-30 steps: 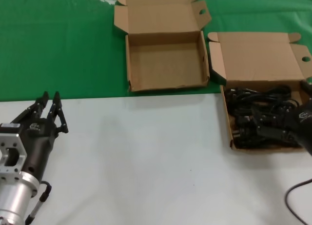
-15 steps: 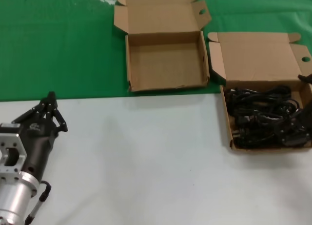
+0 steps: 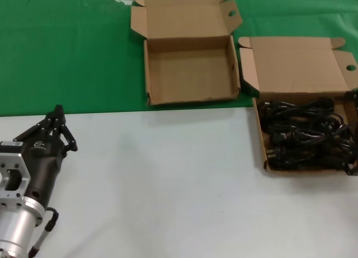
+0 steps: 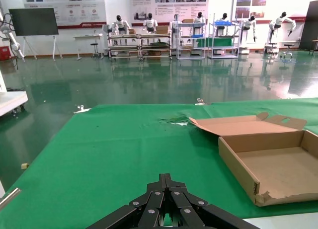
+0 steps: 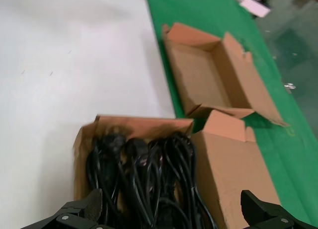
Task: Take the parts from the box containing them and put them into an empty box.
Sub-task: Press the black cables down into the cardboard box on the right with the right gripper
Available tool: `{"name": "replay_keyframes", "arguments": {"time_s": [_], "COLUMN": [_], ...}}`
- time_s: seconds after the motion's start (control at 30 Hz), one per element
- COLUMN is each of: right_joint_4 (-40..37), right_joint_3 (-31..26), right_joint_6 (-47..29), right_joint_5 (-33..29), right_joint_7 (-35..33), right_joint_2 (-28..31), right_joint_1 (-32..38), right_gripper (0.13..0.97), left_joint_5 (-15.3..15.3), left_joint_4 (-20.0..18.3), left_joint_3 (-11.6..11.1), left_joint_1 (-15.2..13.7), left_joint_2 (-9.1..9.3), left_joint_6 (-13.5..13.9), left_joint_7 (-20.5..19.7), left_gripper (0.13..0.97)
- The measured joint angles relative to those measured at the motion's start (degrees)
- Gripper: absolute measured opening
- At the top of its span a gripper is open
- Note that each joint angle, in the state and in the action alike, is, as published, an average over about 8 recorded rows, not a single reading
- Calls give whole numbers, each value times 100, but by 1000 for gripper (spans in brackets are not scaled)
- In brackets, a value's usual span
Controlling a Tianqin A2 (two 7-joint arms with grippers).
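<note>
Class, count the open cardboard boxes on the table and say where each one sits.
2. The empty box lies on the green cloth, mid-table. The box containing them sits to its right, straddling the cloth's edge, with the parts inside. None appears hidden.

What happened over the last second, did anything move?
The right tool, which reached into the tan box over the cords, drew back to the right edge of the head view, taking no cord that shows. Its fingers now stand wide apart above the cords. The left tool closed its fingers. Both boxes, including the empty box, stayed put.
</note>
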Motion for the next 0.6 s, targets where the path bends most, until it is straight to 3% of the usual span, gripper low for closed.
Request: {"name": "replay_keyframes", "arguments": {"time_s": [0.6], "right_joint_4": [-1556], "right_joint_3": [-355], "right_joint_6": [-161], "right_joint_5": [-453], "right_joint_7": [-1232], "right_joint_2": [-744], "right_joint_1": [977], "right_gripper": [966], "left_joint_5": [0], "left_joint_4": [0], "left_joint_3": [0], "left_joint_1": [0], "left_joint_2": [0], "left_joint_6": [0], "left_joint_7": [0], "left_gripper": [139]}}
